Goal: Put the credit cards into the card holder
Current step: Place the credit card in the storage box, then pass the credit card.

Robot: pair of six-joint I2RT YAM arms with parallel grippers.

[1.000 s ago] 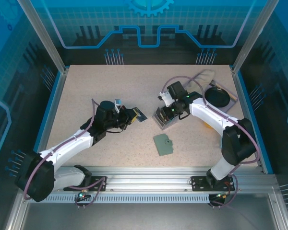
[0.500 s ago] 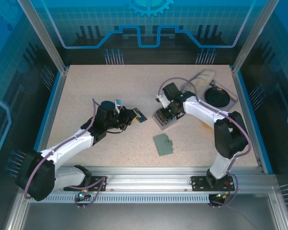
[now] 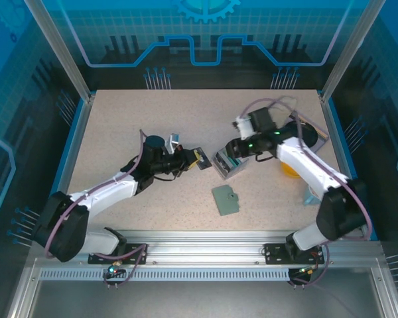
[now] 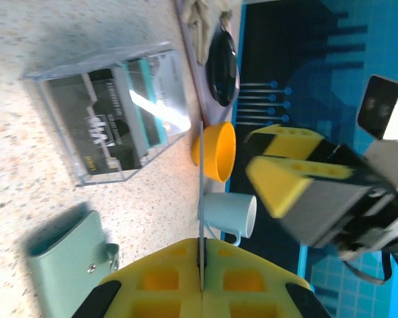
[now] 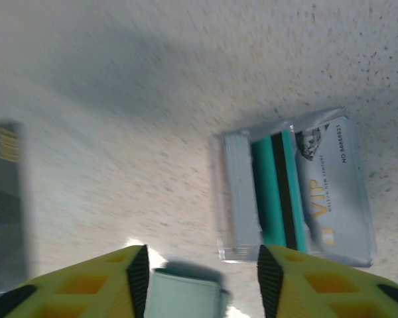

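Reading the right wrist view gives the clearest lettering: a grey card [image 5: 331, 192] lying in the clear box [image 5: 235, 199] bears "VIP" in gold and a small line beginning "NO." whose digits are too fine to trust, with a teal card [image 5: 268, 192] carrying a dark stripe beside it. The left wrist view shows the same clear box [image 4: 113, 112] from the other side, where the dark card at its front has a pale logo and print that cannot be made out. That view also takes in a yellow cup [image 4: 215, 151], a pale blue mug [image 4: 229, 211] and a black round dish [image 4: 222, 59]. From above, the credit cards sit in the clear box [image 3: 227, 163] near the middle of the table [image 3: 119, 119], and a green case [image 3: 225, 199] lies closed and flat just nearer the arms, apart from the box. The left arm reaches low across the table towards the centre. Its left gripper [image 3: 189, 159] is clamped on a dark card [image 3: 200, 159], which the wrist camera sees edge-on as a thin line [image 4: 200, 192] between the yellow pads. The right arm bends in from the far right, and the right gripper [image 3: 233, 151] is poised at the box's far edge. Its fingers [image 5: 79, 285] stand apart with nothing between them.
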